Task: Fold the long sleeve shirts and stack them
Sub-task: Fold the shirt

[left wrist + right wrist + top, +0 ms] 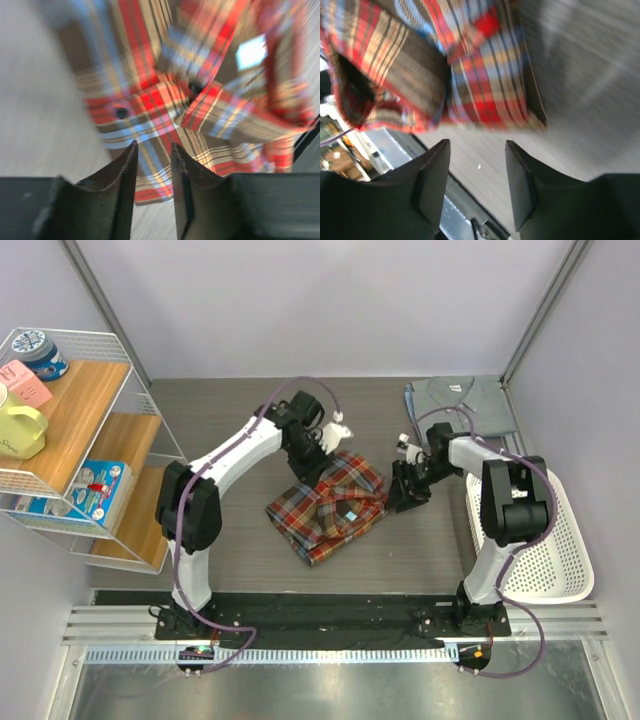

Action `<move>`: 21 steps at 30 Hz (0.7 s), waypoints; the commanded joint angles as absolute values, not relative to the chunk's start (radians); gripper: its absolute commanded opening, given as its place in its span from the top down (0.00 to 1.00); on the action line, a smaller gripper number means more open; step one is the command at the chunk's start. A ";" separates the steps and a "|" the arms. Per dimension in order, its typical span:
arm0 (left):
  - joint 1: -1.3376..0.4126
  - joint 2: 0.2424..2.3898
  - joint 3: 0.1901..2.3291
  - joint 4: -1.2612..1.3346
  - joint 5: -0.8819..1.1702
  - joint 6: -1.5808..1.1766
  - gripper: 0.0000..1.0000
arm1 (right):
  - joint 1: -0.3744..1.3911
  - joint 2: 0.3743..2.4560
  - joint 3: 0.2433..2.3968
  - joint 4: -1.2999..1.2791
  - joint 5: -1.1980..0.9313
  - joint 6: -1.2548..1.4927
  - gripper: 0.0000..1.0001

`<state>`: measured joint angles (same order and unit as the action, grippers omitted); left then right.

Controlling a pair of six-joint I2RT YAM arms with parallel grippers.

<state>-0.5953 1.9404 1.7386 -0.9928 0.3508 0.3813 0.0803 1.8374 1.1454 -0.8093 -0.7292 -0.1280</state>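
The plaid flannel shirt [328,504] lies folded in a rough square at the middle of the table. It also fills the left wrist view [200,95] and the top of the right wrist view [470,75]. The grey-blue shirt [462,400] lies folded at the back right corner. My left gripper [318,452] hovers at the plaid shirt's far edge, jaws apart and empty [154,150]. My right gripper [398,498] sits just off the shirt's right edge, jaws open and empty [477,147].
A white mesh basket [560,550] stands at the right edge, beside the right arm. A wire shelf [70,440] with a cup and boxes stands at the left. Grey walls close the back and sides.
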 commanded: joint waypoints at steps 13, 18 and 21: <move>-0.871 1.983 1.489 -0.873 0.625 0.154 0.90 | 0.244 2.268 1.707 -0.720 -0.748 -0.177 0.65; -0.795 1.878 1.551 -0.838 0.718 0.114 0.67 | 0.226 2.272 1.925 -0.859 -0.701 -0.339 0.45; -0.654 1.835 1.563 -0.848 0.720 0.126 0.60 | 0.189 2.206 1.924 -0.929 -0.643 -0.391 0.38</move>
